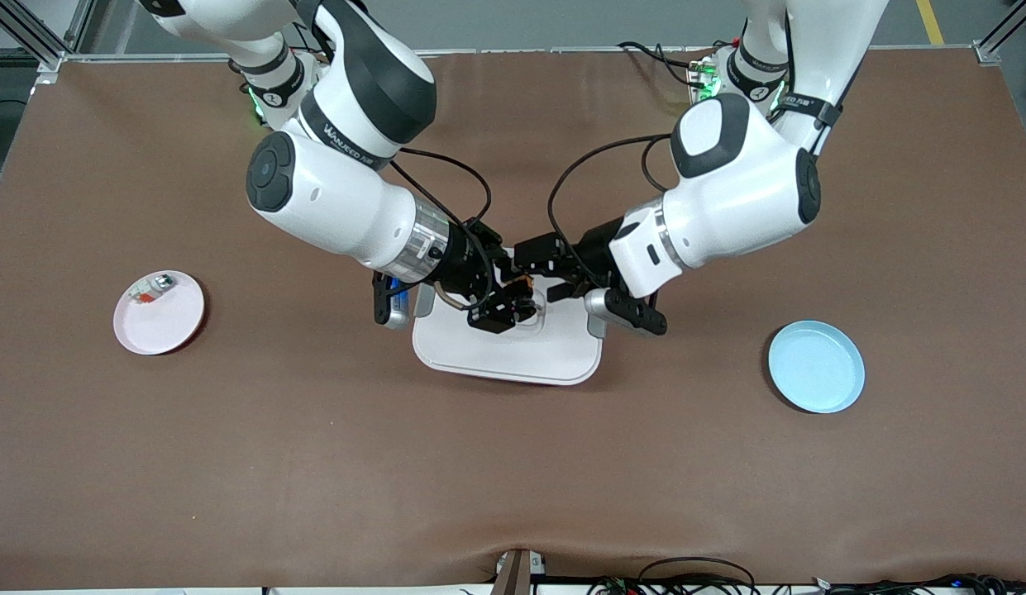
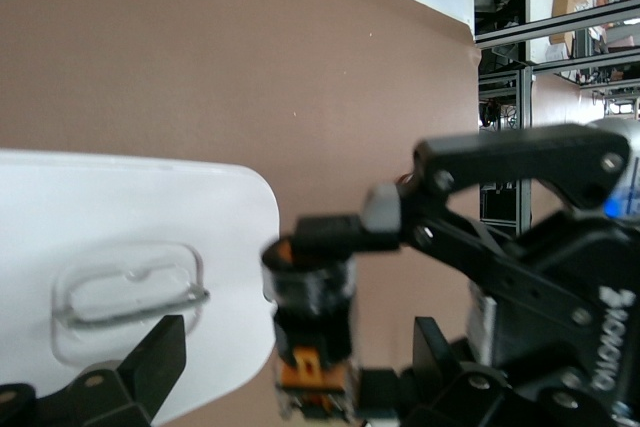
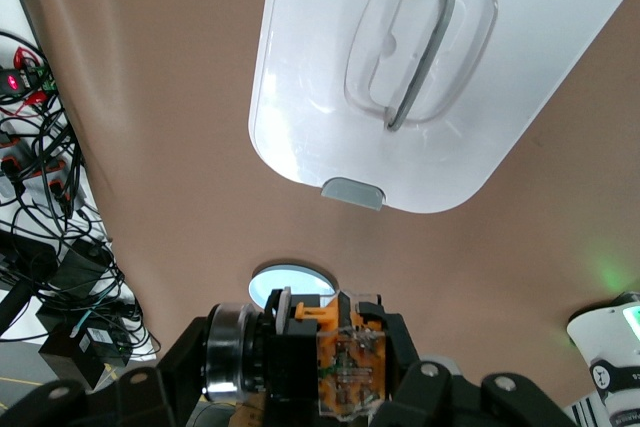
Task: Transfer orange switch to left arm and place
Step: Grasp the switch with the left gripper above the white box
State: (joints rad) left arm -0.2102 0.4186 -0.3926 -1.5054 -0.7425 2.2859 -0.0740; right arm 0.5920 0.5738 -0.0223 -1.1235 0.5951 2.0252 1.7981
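Nearest the camera lies the bare brown table [image 1: 513,479], its front edge running under a light blue plate [image 1: 816,366] toward my left arm's end and a pink plate [image 1: 159,312] toward my right arm's end, with a small white-grey part [image 1: 153,287] on the pink one. At the table's middle sits the white box [image 1: 513,351]. Over its lid my right gripper [image 1: 513,304] is clamped on the orange switch [image 1: 525,285], whose black body and orange cap show between my fingers [image 3: 290,362] in the right wrist view. My left gripper [image 1: 554,268] hangs just beside it over the box's edge, spread wide and gripping nothing, with the switch in front of it. Both arms [image 1: 331,198] reach down from the table's top edge and meet above the box.
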